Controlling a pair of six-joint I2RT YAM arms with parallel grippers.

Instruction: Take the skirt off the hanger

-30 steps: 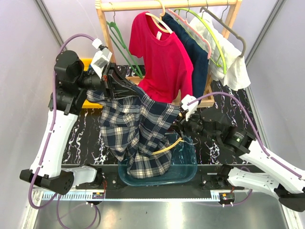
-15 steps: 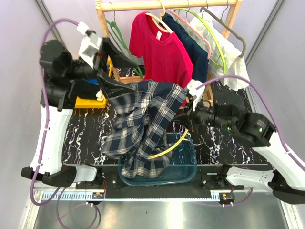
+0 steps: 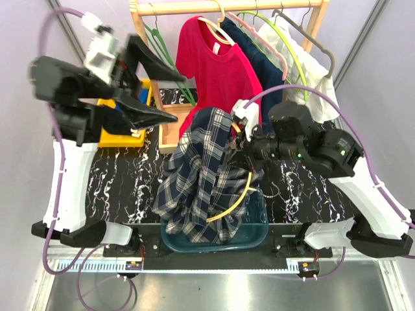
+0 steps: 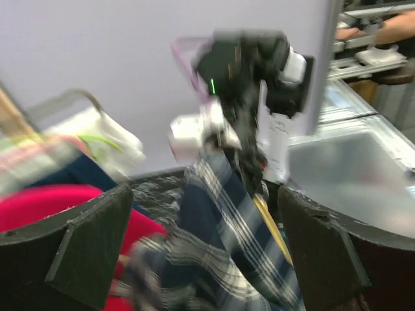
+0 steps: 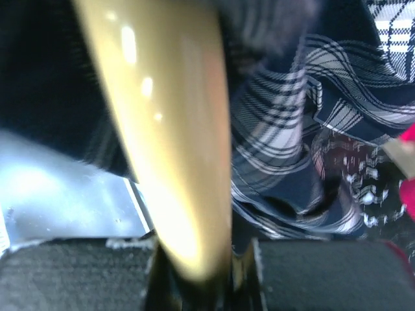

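Right wrist camera sat closest to the work. My right jaws were clamped on a yellow hanger, its glossy bar squeezed between the two black pads. The plaid skirt was blurred just behind it.

From the top camera, a teal tub stood at the near edge of the tabletop. It held the lower folds of that skirt. The skirt hung down from my right jaws above the tub, with the hanger curving down in front of the cloth.

My left jaws were lifted high over the left side, spread wide and holding nothing. On the left wrist camera both fingers sat at the frame's edges. The other arm, the skirt and the clothes on the rack showed between them, all smeared by motion. Below that raised arm a yellow box lay on the tabletop.

Farthest back stood the wooden rack. A red T-shirt hung from its rail. Next to it hung another garment, dark navy, on the pink hanger, well apart from both my jaws. Further right were a lime-green hanger and a grey hanger carrying a white garment.
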